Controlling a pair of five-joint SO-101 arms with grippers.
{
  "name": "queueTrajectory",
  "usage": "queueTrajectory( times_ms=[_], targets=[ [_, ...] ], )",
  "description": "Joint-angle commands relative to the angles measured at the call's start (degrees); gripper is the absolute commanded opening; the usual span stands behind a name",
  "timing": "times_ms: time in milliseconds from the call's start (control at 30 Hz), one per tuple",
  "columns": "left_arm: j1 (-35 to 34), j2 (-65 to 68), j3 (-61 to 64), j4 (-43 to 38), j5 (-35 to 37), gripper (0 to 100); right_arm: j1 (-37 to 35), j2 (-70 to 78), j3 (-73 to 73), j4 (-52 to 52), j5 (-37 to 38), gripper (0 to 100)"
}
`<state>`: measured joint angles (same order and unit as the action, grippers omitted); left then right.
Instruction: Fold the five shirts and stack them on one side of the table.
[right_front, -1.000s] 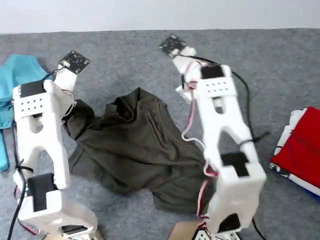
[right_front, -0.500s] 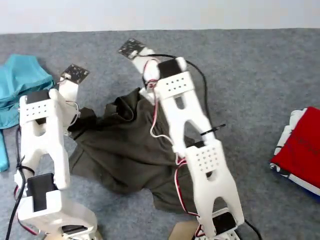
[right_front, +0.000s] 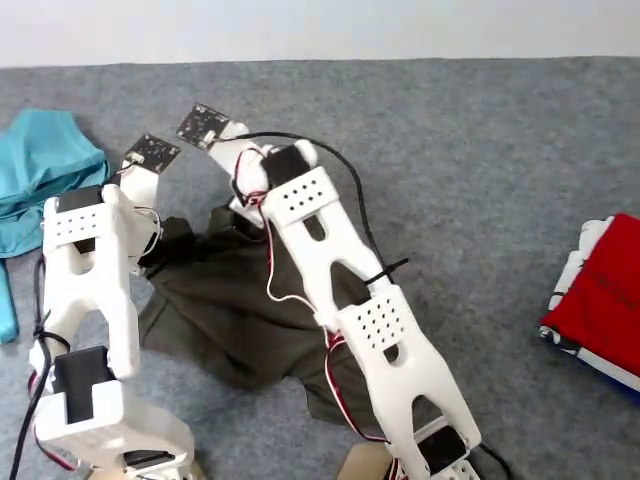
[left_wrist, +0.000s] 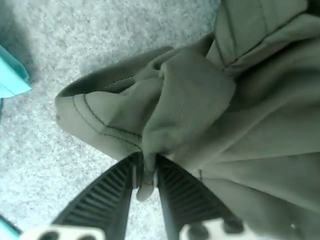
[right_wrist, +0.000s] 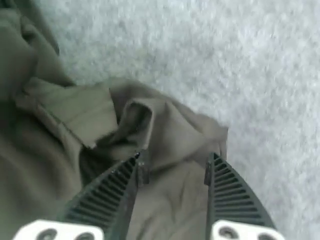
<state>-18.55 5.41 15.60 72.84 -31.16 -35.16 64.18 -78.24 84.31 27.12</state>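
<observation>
Shirt (left_wrist: 210, 100) edge pinched in left tool (left_wrist: 145, 172); right tool (right_wrist: 175, 165) spread over folds.

High view looks down; both wrist views closely face the olive shirt (left_wrist: 210, 100).

A crumpled olive-green shirt (right_wrist: 75, 150) is seen on grey carpet (right_wrist: 225, 60). The right gripper (right_wrist: 174, 167) is held open over the shirt's folded edge.
</observation>
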Motion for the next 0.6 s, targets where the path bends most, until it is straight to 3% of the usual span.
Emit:
queueTrajectory(
  times_ms=[0,267,567],
  targets=[
    [-0.4,-0.6,-0.2,-1.0,1.0,0,-0.4,0.5,-2.9,-4.2,-0.4,19.4],
    [-0.4,-0.6,-0.2,-1.0,1.0,0,-0.5,4.9,-3.0,-8.5,-0.4,19.2],
    [-0.4,-0.6,-0.2,-1.3,1.0,0,-0.1,-0.6,-3.2,-5.7,-0.7,19.2]
  ],
)
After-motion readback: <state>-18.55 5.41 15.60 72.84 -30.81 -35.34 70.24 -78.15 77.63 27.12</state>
